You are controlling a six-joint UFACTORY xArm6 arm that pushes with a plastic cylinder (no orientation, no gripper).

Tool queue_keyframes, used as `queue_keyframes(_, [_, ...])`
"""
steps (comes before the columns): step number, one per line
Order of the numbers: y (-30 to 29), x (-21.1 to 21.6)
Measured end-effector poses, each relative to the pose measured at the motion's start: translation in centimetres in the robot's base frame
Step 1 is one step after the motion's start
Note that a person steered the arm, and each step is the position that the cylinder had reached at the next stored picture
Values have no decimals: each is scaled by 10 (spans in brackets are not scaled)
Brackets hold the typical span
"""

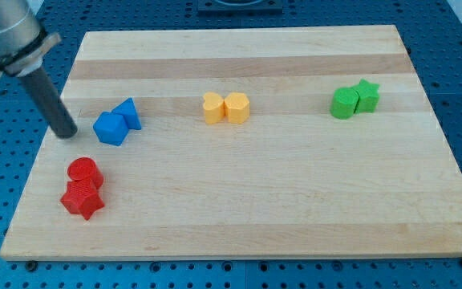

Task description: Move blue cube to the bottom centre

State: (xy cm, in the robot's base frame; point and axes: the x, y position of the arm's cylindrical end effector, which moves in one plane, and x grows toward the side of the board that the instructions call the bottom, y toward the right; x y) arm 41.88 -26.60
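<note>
Taking the wooden board (pixel 239 209) as landmark: my tip (pixel 68 132) rests on its left part, near the left edge, about midway between top and bottom. Just to the view's right of my tip sits the blue cube (pixel 110 128), apart from it. The blue triangular block (pixel 128 113) touches that cube on its upper right. Toward the board's bottom-left corner, the red cylinder (pixel 84 172) touches the red star (pixel 82 199) below it. Near the board's middle, slightly toward the top, two yellow blocks (pixel 225 107) sit side by side, touching. On the board's right part, the green cylinder (pixel 344 103) touches the green star (pixel 366 95) at its right.
</note>
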Motion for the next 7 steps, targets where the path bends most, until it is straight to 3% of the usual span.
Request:
queue_keyframes(1, [58, -12])
queue_keyframes(4, [75, 27])
queue_keyframes(5, [142, 94])
queue_keyframes(6, [196, 123])
queue_keyframes(7, [186, 126])
